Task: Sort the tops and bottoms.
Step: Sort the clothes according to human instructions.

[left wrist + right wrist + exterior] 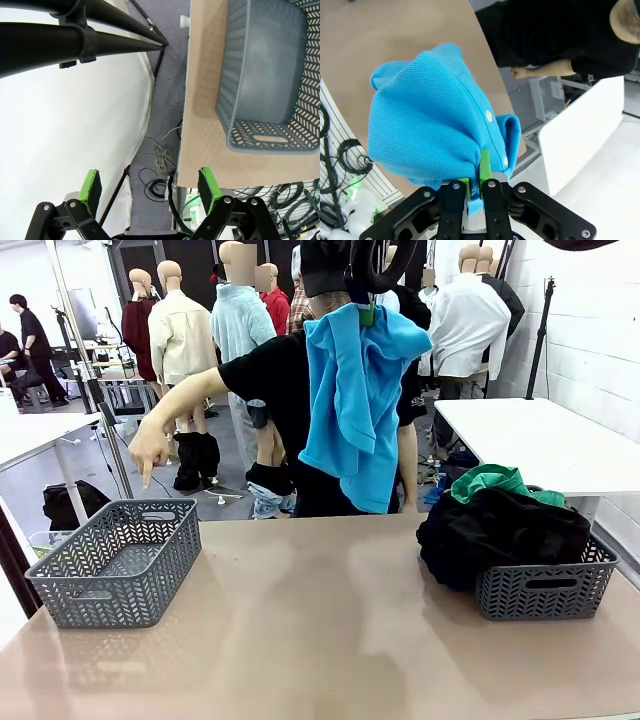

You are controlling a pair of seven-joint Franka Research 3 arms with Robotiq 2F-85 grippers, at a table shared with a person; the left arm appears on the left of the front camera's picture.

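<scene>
Between right fingers: blue shirt.

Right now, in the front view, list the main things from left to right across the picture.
Empty grey basket → the person's pointing hand → the sky-blue shirt hanging from the right gripper → the grey basket heaped with black garment and green garment.

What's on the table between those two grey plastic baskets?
Nothing: in the front view the tan tabletop is bare between the empty grey lattice basket and the grey basket heaped with black and green clothes.
</scene>
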